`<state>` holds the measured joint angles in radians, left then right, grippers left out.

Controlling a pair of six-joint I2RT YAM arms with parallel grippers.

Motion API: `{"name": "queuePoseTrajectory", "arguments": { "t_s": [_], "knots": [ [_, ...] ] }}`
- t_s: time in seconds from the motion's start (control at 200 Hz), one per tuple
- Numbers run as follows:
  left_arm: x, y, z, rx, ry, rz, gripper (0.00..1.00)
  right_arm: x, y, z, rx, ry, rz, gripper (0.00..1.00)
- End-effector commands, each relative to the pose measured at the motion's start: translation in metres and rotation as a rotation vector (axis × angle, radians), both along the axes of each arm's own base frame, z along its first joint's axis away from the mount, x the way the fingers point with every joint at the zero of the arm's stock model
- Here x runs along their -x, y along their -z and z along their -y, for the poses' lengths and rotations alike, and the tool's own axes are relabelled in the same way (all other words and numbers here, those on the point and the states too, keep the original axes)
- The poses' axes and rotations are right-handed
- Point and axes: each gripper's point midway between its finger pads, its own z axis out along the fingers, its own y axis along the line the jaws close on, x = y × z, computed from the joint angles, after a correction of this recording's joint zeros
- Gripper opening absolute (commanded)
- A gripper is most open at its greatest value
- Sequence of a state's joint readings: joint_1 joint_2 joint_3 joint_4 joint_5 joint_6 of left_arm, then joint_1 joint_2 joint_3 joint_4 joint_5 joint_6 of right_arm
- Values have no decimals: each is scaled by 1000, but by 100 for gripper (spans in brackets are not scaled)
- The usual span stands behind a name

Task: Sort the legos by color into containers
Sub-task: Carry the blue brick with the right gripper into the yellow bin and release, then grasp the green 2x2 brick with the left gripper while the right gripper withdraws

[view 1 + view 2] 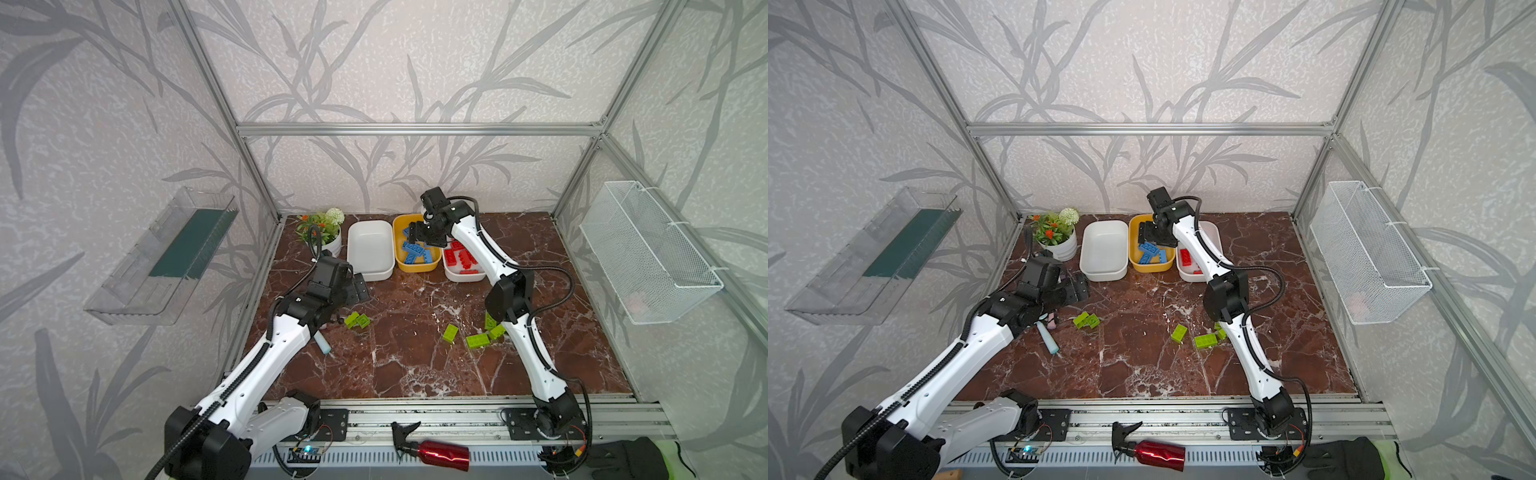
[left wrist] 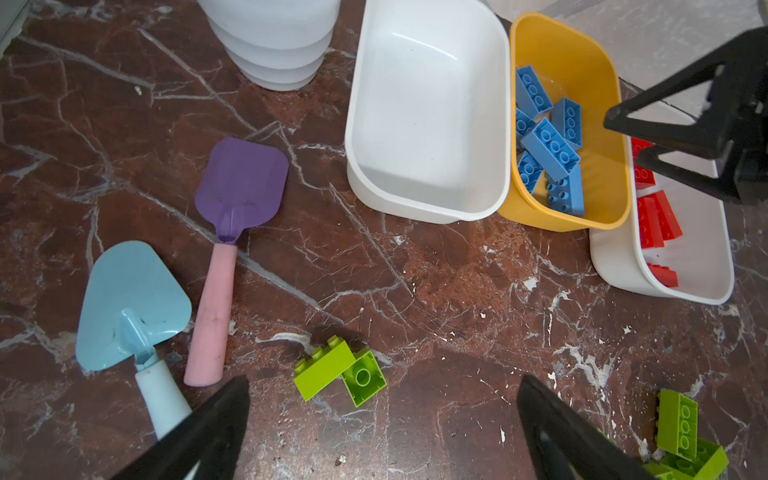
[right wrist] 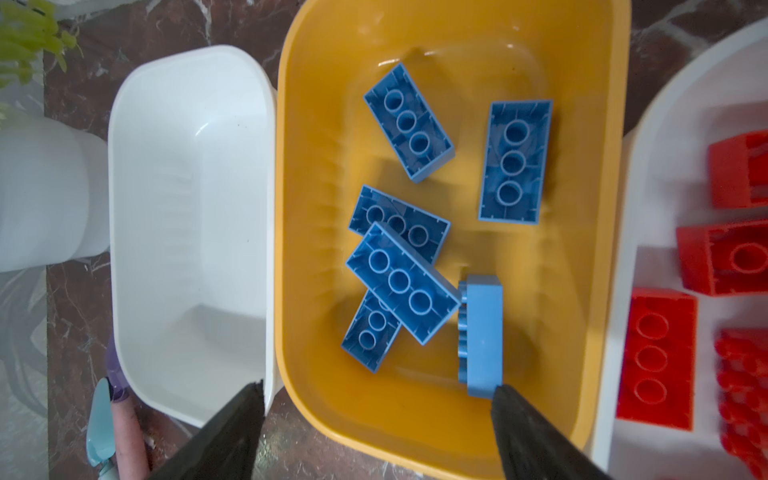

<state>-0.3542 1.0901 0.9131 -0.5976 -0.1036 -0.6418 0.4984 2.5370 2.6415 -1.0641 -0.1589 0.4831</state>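
In a top view the outstretched right gripper is hovering over the yellow rounded plastic tub; the left wrist view is showing the left gripper gaping, empty, above lime green studded bricks; in the right wrist view the right jaws are standing parted, with blue studded bricks lying in that tub.

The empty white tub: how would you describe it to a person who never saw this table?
At the back of the brown marble table, three tubs stand in a row beside a white flower pot. The empty white tub is nearest the pot. Its neighbour, the yellow tub, holds blue bricks, and the other white tub red bricks; this one holds nothing.
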Motion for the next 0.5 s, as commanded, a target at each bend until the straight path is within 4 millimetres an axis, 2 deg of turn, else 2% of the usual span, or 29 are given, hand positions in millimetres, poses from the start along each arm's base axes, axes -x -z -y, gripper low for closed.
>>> {"name": "queuePoseTrajectory", "arguments": {
  "t_s": [0.0, 0.23, 0.295, 0.32, 0.495],
  "knots": [
    [7, 20, -10, 11, -91, -84, 99, 16, -58, 3, -30, -55, 76, 89],
    [13, 57, -16, 32, -237, -240, 99, 66, -80, 24, 58, -144, 36, 92],
    [15, 67, -13, 51, -257, -292, 99, 80, -86, 29, 69, -160, 41, 94],
    [15, 71, -10, 60, -259, -313, 99, 86, -89, 30, 66, -164, 43, 100],
    [11, 90, 3, 123, -293, -386, 97, 121, -105, 50, 57, -172, 52, 99]
  ]
}}
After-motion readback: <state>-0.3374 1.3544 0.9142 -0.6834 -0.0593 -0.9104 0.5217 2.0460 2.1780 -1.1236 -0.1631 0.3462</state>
